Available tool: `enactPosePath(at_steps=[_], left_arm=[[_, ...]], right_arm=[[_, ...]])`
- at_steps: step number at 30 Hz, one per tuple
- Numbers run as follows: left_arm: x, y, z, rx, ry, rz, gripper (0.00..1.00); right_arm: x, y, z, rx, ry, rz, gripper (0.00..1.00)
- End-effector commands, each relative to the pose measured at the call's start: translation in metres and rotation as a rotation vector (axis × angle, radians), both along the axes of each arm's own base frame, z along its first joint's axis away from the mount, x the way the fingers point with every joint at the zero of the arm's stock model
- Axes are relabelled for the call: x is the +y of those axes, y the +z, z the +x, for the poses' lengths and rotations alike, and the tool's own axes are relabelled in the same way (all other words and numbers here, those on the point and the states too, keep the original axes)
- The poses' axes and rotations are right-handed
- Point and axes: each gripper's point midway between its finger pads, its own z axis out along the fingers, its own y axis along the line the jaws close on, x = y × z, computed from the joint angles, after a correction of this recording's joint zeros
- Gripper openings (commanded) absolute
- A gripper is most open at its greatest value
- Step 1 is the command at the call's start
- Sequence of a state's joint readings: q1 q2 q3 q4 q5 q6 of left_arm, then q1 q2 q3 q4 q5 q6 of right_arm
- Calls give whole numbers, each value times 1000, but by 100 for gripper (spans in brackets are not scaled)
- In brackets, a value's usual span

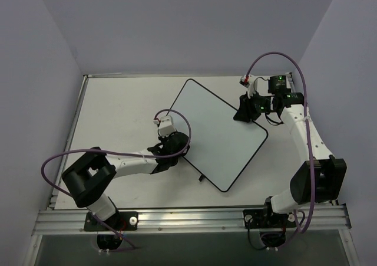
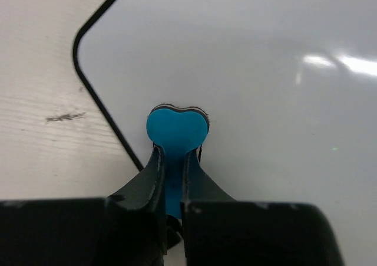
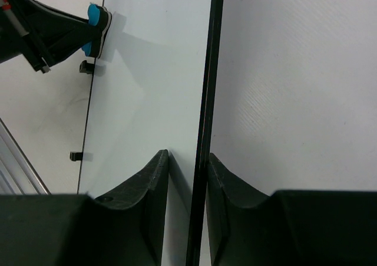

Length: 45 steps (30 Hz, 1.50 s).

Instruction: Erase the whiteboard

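The whiteboard (image 1: 218, 136) is tilted up at its far right edge and turned at an angle on the table; its surface shows no marks. My left gripper (image 1: 174, 143) is shut on a blue eraser (image 2: 177, 130), whose pad rests on the whiteboard (image 2: 265, 71) just inside its left rim. My right gripper (image 1: 242, 114) is at the board's far right edge. Its jaws stand on either side of the black rim (image 3: 203, 130), closed on it, and the gripper (image 3: 187, 155) looks across the whiteboard (image 3: 147, 71) to the eraser (image 3: 94, 15).
The board rests on a pale table (image 1: 118, 101) with a raised border. Two small black feet (image 3: 87, 67) stick out from the board's near side. A metal rail (image 1: 194, 219) carrying both arm bases runs along the front. Grey walls close in the back and sides.
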<state>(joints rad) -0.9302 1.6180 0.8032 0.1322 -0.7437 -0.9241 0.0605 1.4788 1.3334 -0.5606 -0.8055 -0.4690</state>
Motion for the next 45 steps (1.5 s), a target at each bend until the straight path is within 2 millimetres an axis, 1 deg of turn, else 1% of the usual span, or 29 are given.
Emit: enactPosePath(at_steps=[1,3,5,10,12,13,14,16,18,21,22,24,26,27,28,30,31,32,33,36,37,38,39,40,41,42,43,44,45], left_arm=[[41,-57,-19,178,16,172,2],[38,-54,-17,169,-3,178,2],[26,-47,-14,142,-28,145,2],[-4,-28,-25,79,-120,124,2],[-10,-15,-28,52,-136,109,2],[-15,-10,-34,45,-152,107,2],[-18,0,-37,32,-159,100,2],[-18,14,-41,4,-152,106,2],[-19,32,-51,-18,-173,114,2],[-16,51,-57,-50,-188,107,2],[-15,53,-58,-55,-189,107,2],[-10,60,-59,-64,-184,102,2],[-3,65,-61,-69,-176,105,2],[0,66,-61,-70,-169,106,2],[3,68,-62,-71,-160,110,2],[17,76,-61,-78,-125,115,2],[25,75,-62,-65,-108,135,2],[32,80,-62,-64,-82,115,2],[39,80,-61,-58,-63,121,2],[62,81,-60,-43,-5,128,2],[73,76,-63,-22,15,155,2],[81,79,-65,-15,58,113,2],[89,77,-67,-6,86,117,2],[102,71,-73,27,107,147,2],[114,69,-73,45,164,111,2],[123,60,-75,77,183,122,2],[130,50,-79,123,188,127,2],[146,44,-76,148,238,125,2],[156,34,-79,182,258,138,2]], right_arm=[[15,17,-11,-67,89,-2,0],[14,16,-11,-65,89,-4,0],[14,17,-11,-67,89,-4,0],[12,14,-10,-64,76,-17,0],[11,13,-10,-60,73,-22,0],[10,12,-9,-63,68,-29,0],[9,12,-8,-62,65,-30,0],[7,13,-7,-68,55,-39,0],[4,13,-4,-72,32,-43,0],[-3,16,3,-86,-20,-46,6],[-4,19,4,-96,-28,-43,24],[-4,19,4,-96,-33,-41,29],[-4,20,5,-100,-40,-41,40],[-5,20,6,-102,-42,-43,41],[-5,22,6,-107,-45,-46,50],[-7,23,8,-111,-62,-49,59],[-7,24,8,-117,-64,-48,62],[-7,26,8,-121,-63,-47,63],[-6,26,7,-120,-59,-38,63],[-7,26,9,-119,-62,-41,64],[-8,24,10,-117,-69,-49,66],[-10,24,11,-118,-82,-54,68],[-12,26,14,-122,-106,-52,98],[-20,28,20,-136,-160,-77,100],[-27,31,25,-143,-208,-85,100],[-39,36,32,-164,-265,-87,100],[-47,45,34,-165,-334,-72,100],[-65,51,40,-185,-444,-105,100],[-73,63,46,-223,-511,-97,100]])
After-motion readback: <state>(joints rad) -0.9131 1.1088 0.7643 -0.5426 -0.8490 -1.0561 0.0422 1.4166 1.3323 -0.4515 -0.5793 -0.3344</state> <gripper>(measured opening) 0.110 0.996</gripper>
